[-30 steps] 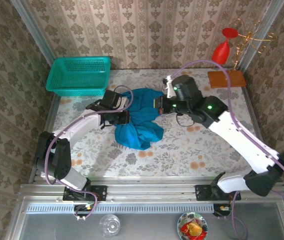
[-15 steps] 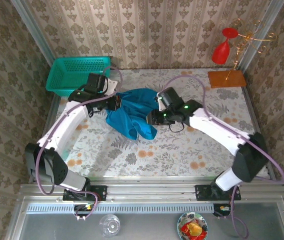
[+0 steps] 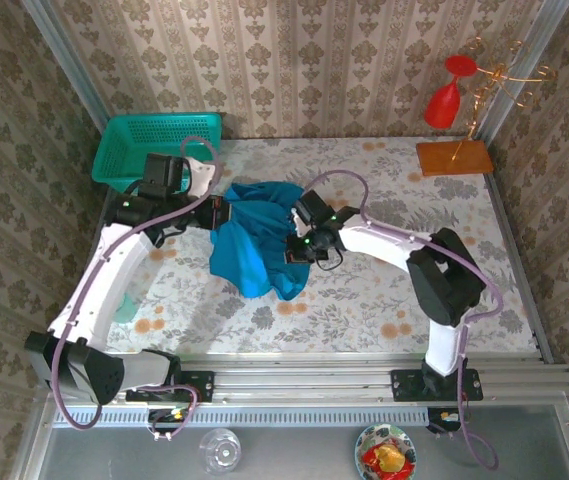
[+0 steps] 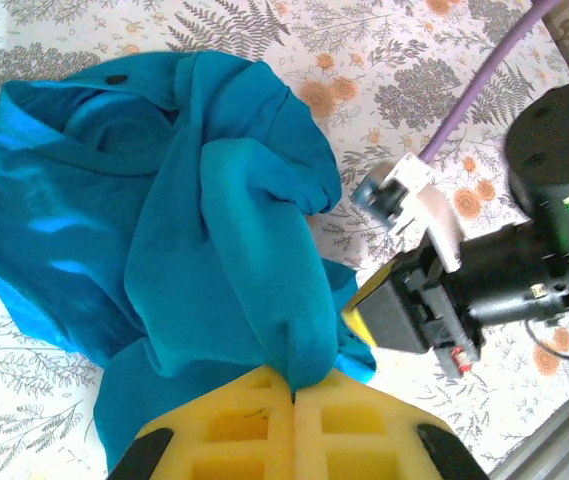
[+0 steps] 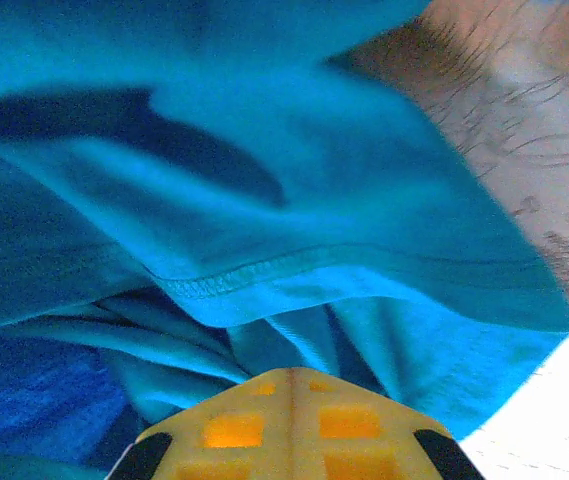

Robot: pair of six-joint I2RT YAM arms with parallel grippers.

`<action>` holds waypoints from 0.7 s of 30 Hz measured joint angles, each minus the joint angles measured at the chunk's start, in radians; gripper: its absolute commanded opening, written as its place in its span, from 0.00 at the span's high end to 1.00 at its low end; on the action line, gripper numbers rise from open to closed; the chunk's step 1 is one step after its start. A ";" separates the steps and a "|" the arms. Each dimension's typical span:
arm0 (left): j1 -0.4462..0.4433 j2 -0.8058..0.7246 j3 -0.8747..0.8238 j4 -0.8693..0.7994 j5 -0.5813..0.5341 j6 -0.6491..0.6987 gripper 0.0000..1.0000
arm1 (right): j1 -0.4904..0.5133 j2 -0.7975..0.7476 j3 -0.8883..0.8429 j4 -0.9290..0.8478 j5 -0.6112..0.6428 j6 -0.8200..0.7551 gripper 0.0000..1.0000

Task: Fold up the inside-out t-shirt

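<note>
The teal-blue t-shirt [image 3: 257,245] lies bunched in the middle of the flowered table, with one fold pulled up on its left. My left gripper [image 3: 222,212] is at the heap's upper left edge. In the left wrist view its yellow pads [image 4: 294,392] are shut on a fold of the t-shirt [image 4: 194,200]. My right gripper [image 3: 290,250] presses into the heap's right side, and its black and yellow body [image 4: 409,312] is seen beside the cloth. Its pads [image 5: 291,372] meet, with folds of the t-shirt [image 5: 264,180] and a stitched hem running into their tip.
A teal mesh basket [image 3: 159,150] stands at the back left, close behind my left arm. A red glass on a wire stand [image 3: 446,100] with a wooden base [image 3: 454,157] is at the back right. Bare tablecloth [image 3: 404,300] lies to the front and right.
The left gripper has drawn back towards the basket, pulling its fold of cloth along. The right gripper has moved left and nearer, from the heap's far side to its right side.
</note>
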 measured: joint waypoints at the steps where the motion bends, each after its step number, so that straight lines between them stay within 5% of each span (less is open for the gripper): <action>1: 0.008 0.000 0.009 -0.009 0.002 0.000 1.00 | -0.017 -0.027 -0.001 -0.013 0.010 -0.004 1.00; 9: 0.064 -0.014 0.075 -0.028 0.076 0.000 1.00 | -0.278 -0.465 -0.052 -0.152 0.152 -0.063 0.99; 11: 0.064 -0.014 0.083 -0.027 0.119 0.001 1.00 | -0.290 -0.554 -0.056 -0.152 0.148 -0.079 0.80; 15: 0.064 -0.014 0.090 -0.013 0.244 0.002 1.00 | -0.195 -0.617 -0.114 -0.066 0.071 -0.123 0.65; 21: 0.064 -0.013 0.097 -0.029 0.396 0.064 1.00 | 0.024 -0.431 -0.201 0.124 0.046 -0.237 0.61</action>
